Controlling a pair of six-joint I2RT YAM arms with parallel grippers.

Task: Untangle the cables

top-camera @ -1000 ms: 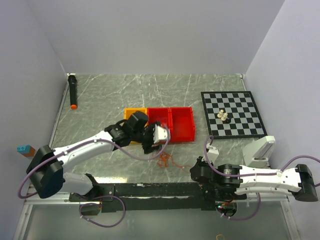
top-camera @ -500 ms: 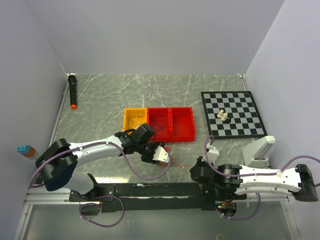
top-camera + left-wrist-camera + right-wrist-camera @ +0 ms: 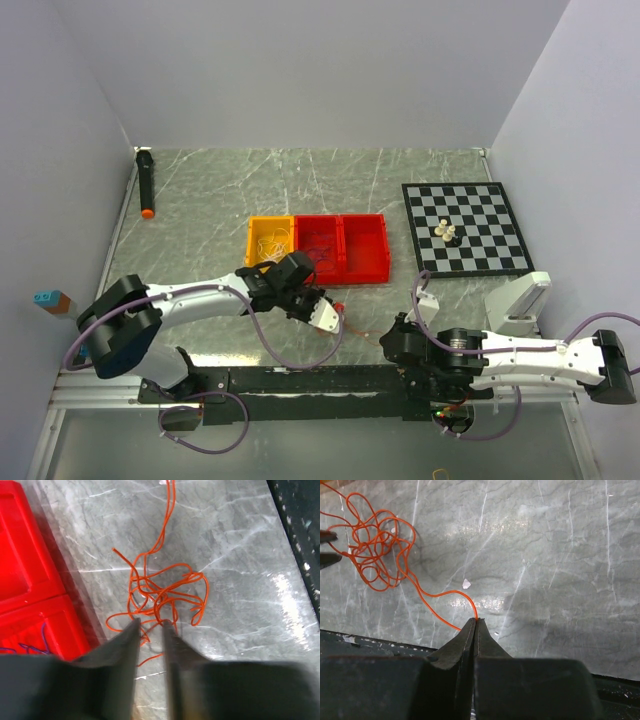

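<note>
My right wrist camera shows what overhead hides: right gripper [image 3: 475, 622] pinched tight on the orange cable [image 3: 376, 547] tail. On left wrist, left gripper [image 3: 150, 626] is slightly parted, straddling a strand. The cable's a loose, looping snarl just beside the red tray [image 3: 27, 575].

white arms [image 3: 190, 293], black joints [image 3: 108, 342], lilac cables [image 3: 290, 352], dark left end effector [image 3: 150, 625]

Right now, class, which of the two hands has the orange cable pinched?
The right hand, closed on a strand of the orange cable; the left hand shows a gap between its fingers.
</note>
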